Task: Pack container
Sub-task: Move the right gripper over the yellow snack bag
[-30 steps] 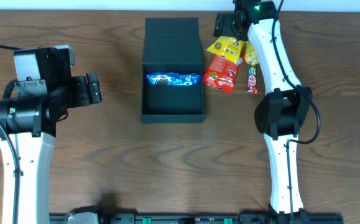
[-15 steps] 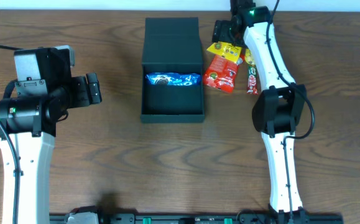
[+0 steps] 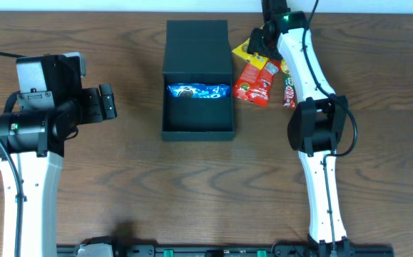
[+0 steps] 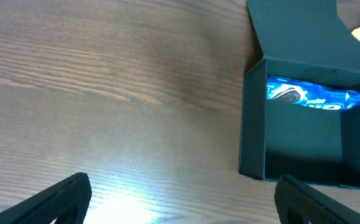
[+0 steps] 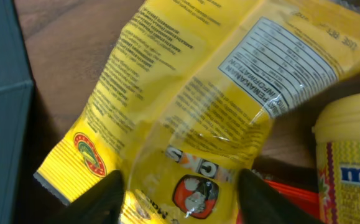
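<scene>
Overhead first: where is the container (image 3: pixel 197 118) placed?
– On the worktop (image 3: pixel 135 178), toward 12 o'clock from centre, with the lid flap laid open at its 12 o'clock side. A blue packet (image 3: pixel 197 91) is seen inside, against the 12 o'clock wall.
And the fingers?
– Left fingers (image 4: pixel 58 199) are spread wide with nothing held, at the container's 9 o'clock, well apart. Right fingers (image 5: pixel 108 196) are partly closed on a yellow packet (image 5: pixel 198 112), at the container's 2 o'clock. A red packet (image 3: pixel 255 82) is seen just beside the container.

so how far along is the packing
Done: one blue packet lies in the open container. In hand: the right gripper is holding the yellow packet. To do: that packet, the red packet and the small bar, all outside it.
</scene>
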Controlling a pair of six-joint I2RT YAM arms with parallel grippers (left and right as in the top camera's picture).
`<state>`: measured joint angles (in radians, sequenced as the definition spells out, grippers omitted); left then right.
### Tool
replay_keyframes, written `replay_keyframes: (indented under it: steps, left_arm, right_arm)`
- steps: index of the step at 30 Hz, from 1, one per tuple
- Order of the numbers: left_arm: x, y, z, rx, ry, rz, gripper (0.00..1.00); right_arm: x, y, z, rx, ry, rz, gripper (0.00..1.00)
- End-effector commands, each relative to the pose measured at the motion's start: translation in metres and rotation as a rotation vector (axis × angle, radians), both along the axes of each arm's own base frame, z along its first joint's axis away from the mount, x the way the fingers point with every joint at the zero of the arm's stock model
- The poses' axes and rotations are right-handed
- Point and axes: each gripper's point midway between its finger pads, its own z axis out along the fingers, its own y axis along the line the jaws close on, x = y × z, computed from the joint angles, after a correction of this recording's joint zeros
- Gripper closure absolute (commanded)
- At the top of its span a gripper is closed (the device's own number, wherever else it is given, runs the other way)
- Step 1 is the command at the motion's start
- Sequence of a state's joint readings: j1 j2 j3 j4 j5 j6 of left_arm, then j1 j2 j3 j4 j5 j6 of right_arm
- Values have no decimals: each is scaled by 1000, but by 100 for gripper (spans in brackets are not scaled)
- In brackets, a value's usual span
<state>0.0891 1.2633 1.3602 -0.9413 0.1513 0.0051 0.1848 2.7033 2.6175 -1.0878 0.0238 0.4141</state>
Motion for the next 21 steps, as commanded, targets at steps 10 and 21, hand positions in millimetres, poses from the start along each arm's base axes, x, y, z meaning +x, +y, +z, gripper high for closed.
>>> replay_keyframes:
  steps: [10,21]
  left_arm:
    - [1,0,0,5,3,-16,5]
    - [1,0,0,5,3,-16,5]
  right_arm:
    - [0,4,-10,7,11,0,86]
    - [0,5,-5,8,6,2,99]
